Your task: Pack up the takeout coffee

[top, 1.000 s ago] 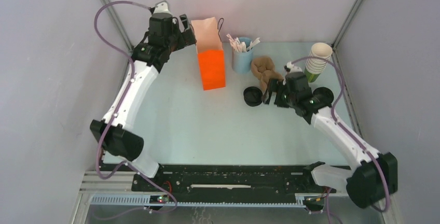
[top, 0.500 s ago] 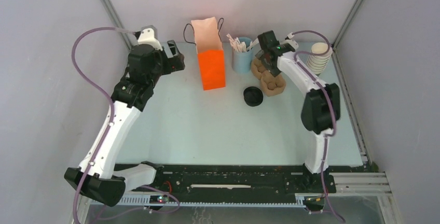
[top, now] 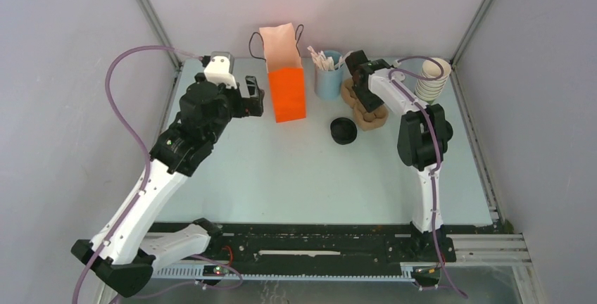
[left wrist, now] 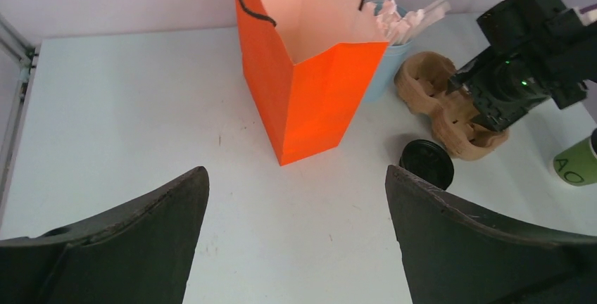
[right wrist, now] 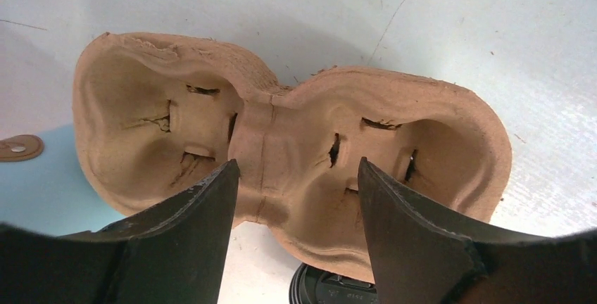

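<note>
A green paper cup (left wrist: 576, 165) shows at the right edge of the left wrist view, cut off; I cannot tell whether it has a lid. In the top view that spot is hidden behind my right arm. A brown two-hollow pulp carrier (top: 369, 115) lies at the back right, both hollows empty (right wrist: 296, 142). My right gripper (top: 364, 90) is open just above the carrier, jaws astride its middle (right wrist: 298, 167). My left gripper (top: 258, 98) is open and empty left of the orange bag, over bare table (left wrist: 296, 177).
An orange paper bag (top: 287, 84) stands open at the back centre (left wrist: 310, 72). A blue cup of stir sticks (top: 328, 73) stands beside it. A loose black lid lies near the carrier (left wrist: 426, 164) (right wrist: 331, 290). A stack of lidless cups (top: 431, 79) stands back right.
My right arm has moved a little back and down, over the carrier. My left arm has moved from the back-left corner forward.
</note>
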Controlling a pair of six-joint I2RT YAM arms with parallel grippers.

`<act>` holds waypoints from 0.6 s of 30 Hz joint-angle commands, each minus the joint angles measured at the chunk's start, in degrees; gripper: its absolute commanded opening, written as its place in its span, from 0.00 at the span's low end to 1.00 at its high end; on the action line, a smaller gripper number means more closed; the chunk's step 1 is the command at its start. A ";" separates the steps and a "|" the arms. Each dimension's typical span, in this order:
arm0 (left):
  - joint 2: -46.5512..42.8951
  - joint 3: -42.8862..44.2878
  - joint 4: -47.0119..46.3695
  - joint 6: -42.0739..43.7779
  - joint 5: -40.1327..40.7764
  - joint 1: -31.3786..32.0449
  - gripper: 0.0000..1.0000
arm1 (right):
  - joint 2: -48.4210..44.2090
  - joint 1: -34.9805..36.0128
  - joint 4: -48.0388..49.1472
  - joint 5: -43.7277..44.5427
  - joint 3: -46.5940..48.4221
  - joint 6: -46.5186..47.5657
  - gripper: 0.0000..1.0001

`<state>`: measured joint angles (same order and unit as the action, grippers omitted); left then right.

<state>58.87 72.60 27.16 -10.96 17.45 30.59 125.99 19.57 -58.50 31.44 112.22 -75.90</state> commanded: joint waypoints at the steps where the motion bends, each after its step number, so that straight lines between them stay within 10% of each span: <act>1: -1.14 -0.50 -2.37 2.59 1.06 2.55 1.00 | -0.67 -1.54 0.31 0.64 -0.87 -1.89 0.70; 18: -1.92 -0.79 -2.55 3.23 2.24 4.28 1.00 | 2.52 -2.11 2.84 -1.56 2.43 -1.63 0.62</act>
<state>57.95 72.60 26.63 -8.99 18.76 34.28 126.45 18.70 -55.88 28.86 112.46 -76.40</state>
